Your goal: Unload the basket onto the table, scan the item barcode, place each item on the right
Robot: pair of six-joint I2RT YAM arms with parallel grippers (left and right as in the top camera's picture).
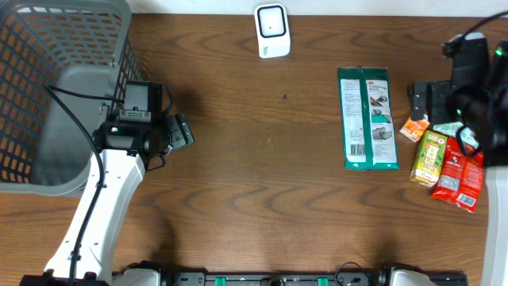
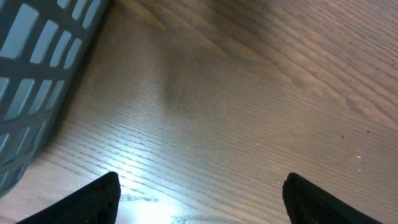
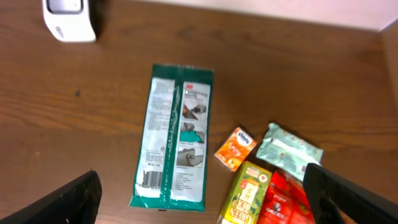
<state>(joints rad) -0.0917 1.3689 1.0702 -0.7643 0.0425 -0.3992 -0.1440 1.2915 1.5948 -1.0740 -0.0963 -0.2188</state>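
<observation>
We see both pincers wide open and empty: the left pincer (image 2: 205, 202) above bare wood beside the basket (image 1: 48, 79), the right pincer (image 3: 208, 199) above the packets near the bench's (image 1: 262, 183) right edge. A white scanner (image 1: 271, 30) sits at the far edge.

Grey mesh basket (image 1: 32, 63) (probably plastic) on wooden table (image 1: 262, 159).

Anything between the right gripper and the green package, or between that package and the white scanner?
Nothing visible. The right gripper is open, and the green package lies flat, apart from the other packets. Only bare table lies between it and the white scanner.
</observation>
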